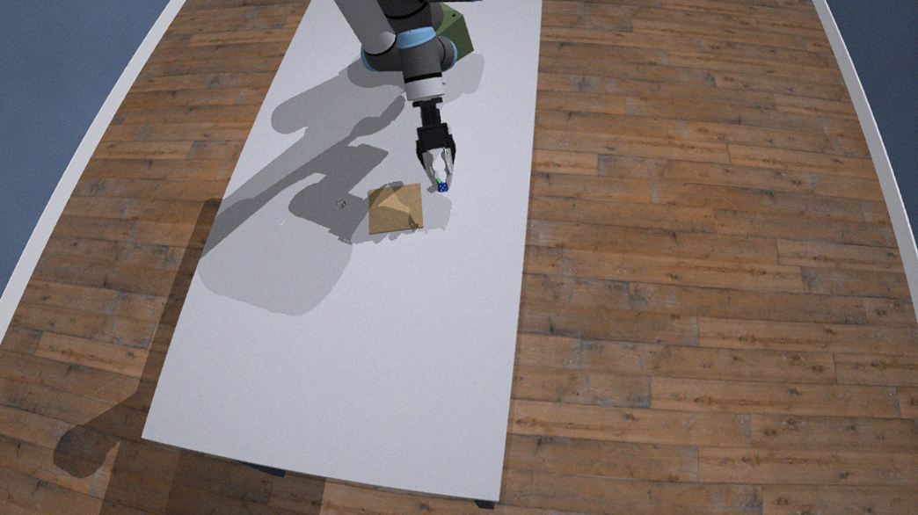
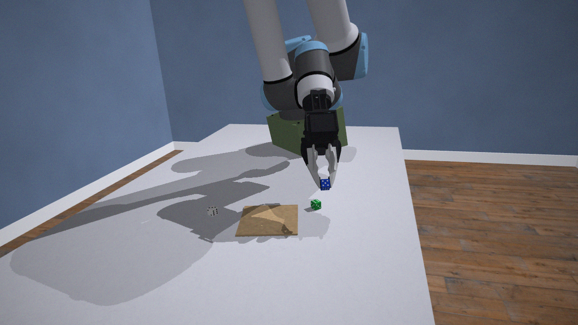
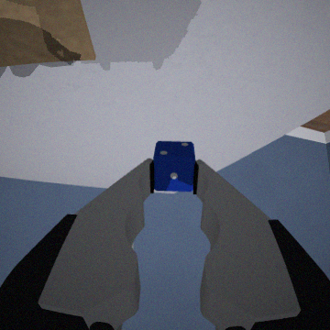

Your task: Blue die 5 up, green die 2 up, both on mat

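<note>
Matt white table (image 2: 363, 258), grainy tan mat (image 2: 268, 220), glossy blue die (image 3: 173, 170).

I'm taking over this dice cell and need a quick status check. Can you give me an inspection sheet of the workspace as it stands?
Surface: white table, crossed by the arm's shadows.
Job's things: blue die held above the table, a five-pip face toward the exterior camera; green die flat on the table just off the mat's right corner; white die on the table left of the mat, in shadow; tan mat with no die on it.
Clutter: nothing seen.
Hand: hand tilted, shut on the blue die at its fingertips.
Cables: nothing seen.
Surroundings: green arm base, wood floor, blue walls.
</note>
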Available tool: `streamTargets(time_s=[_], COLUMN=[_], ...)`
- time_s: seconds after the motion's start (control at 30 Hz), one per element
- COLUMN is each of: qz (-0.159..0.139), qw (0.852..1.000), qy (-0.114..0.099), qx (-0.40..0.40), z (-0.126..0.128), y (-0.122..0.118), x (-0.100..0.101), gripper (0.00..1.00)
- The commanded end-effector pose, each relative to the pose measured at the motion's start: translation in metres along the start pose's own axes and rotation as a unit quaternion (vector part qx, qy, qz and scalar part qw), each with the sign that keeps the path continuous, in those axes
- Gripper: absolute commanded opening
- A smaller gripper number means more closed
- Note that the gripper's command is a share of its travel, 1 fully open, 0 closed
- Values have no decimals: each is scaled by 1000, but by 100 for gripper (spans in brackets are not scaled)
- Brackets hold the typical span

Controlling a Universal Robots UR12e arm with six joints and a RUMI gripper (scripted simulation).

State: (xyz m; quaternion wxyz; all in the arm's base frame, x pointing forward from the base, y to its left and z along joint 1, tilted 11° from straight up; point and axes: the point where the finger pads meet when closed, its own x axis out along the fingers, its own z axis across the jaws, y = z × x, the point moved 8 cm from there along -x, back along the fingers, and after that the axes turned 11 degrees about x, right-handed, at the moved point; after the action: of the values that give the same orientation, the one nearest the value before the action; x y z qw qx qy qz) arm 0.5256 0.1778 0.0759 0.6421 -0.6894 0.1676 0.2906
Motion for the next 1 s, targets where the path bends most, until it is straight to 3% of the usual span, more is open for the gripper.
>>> streamTargets(time_s=[0.0,0.43,0.97], qz=[-41,-76,-79], qw=[999,997,997], qy=[-8,-14,-15], qx=[1,0,0], z=[-2,-2,-3], y=[7,13,15], x=[3,2,3], gripper=[3,3,3])
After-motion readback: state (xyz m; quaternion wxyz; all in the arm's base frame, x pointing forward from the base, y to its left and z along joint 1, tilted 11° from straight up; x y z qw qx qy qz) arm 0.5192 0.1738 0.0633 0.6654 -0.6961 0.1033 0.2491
